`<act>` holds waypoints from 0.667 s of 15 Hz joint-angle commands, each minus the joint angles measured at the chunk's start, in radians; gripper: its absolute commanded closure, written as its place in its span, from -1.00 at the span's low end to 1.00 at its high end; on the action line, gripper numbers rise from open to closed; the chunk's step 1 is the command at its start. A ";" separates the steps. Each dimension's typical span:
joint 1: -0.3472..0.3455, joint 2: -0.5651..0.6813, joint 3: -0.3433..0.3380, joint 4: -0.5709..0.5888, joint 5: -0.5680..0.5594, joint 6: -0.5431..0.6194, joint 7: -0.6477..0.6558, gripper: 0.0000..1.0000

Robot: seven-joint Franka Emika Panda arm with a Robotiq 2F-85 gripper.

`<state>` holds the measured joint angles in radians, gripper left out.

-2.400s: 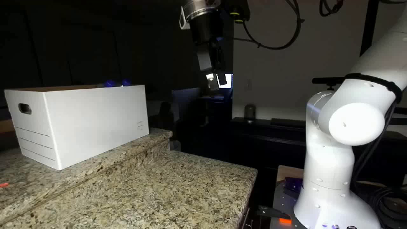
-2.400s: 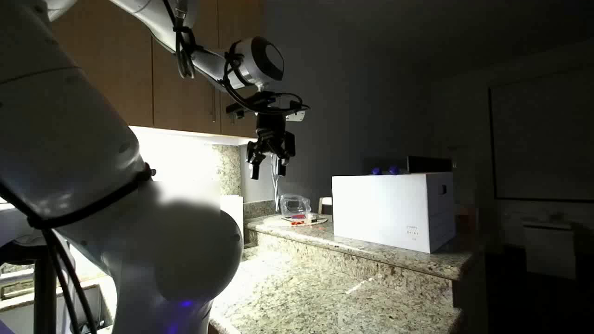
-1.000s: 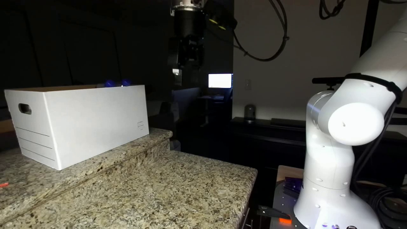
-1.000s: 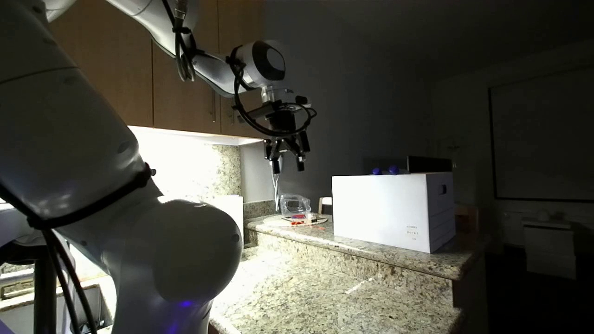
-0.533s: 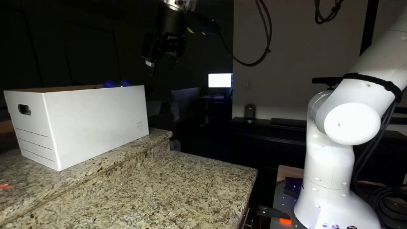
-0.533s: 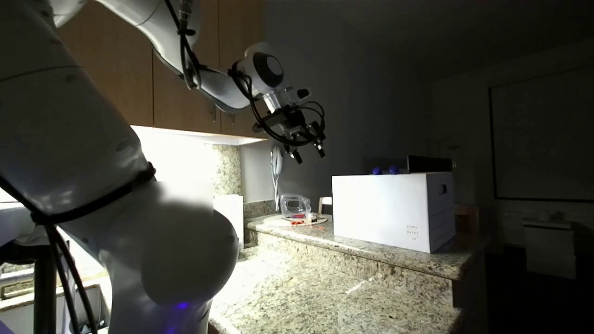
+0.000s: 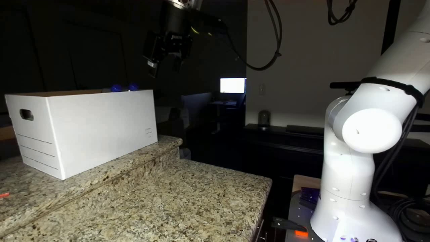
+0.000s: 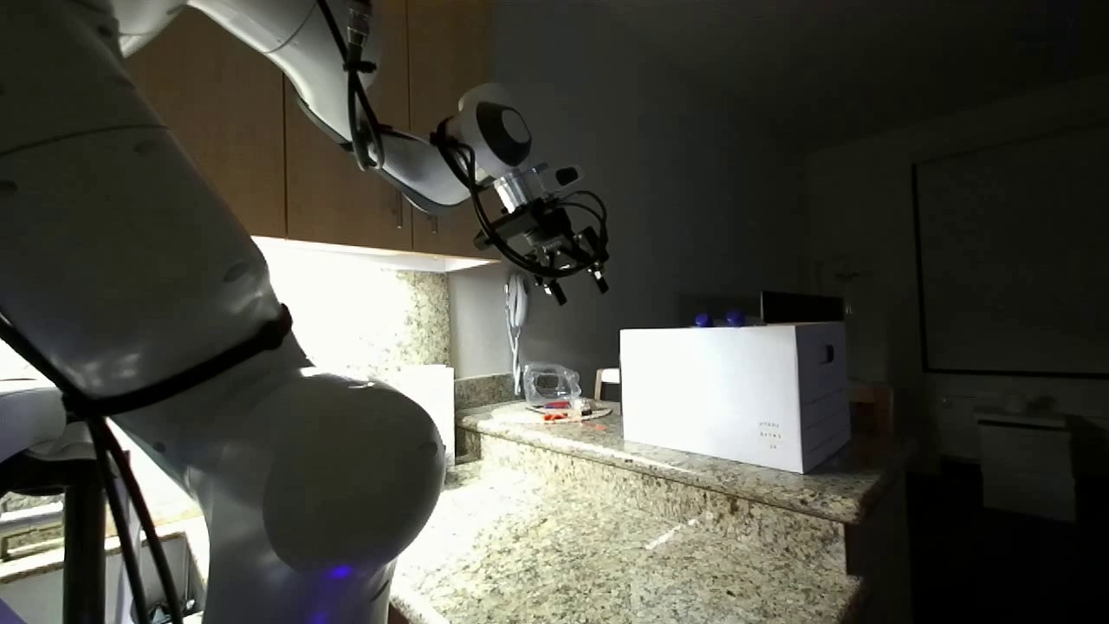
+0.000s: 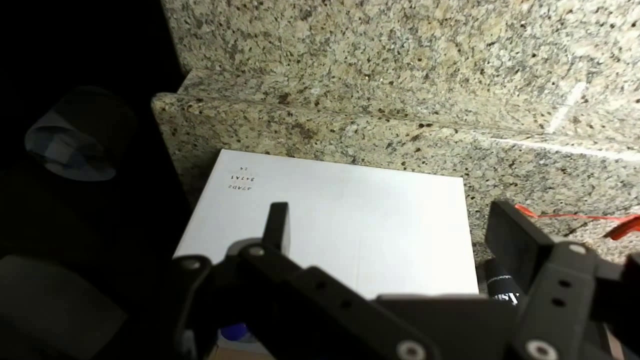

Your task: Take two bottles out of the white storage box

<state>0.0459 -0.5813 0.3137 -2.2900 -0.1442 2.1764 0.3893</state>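
The white storage box [image 7: 104, 131] stands upright on the raised granite ledge, also in an exterior view [image 8: 710, 390]. Two bottles show only as blue tops above its rim, a bottle [image 7: 116, 88] and another bottle [image 7: 133, 87]; the box walls hide their lower parts. In the wrist view one bottle top [image 9: 234, 332] peeks out below the finger linkage. My gripper [image 7: 165, 69] is open and empty, tilted, in the air above and to the robot's side of the box. In the wrist view the box's long side [image 9: 360, 210] shows between the spread fingers of the gripper [image 9: 392, 225].
The lower granite counter [image 7: 188, 201] steps up to the ledge. A clear plastic container [image 8: 552, 384] and red items [image 8: 556, 416] lie farther along the ledge. A dark cylinder with white lettering [image 9: 500, 285] is beside the box. Wall cabinets [image 8: 346, 165] hang behind the arm.
My gripper has moved closer to the box and tilted, with only slight movement in the last half second. It stays open. The box and bottles have not moved.
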 commanded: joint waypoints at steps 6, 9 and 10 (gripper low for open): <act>-0.046 0.117 0.000 0.132 -0.140 0.181 -0.032 -1.00; -0.065 0.156 0.007 0.181 -0.204 0.202 -0.010 -1.00; -0.058 0.168 0.006 0.205 -0.193 0.162 -0.003 -1.00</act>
<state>-0.0020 -0.4552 0.3117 -2.1438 -0.3112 2.3623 0.3864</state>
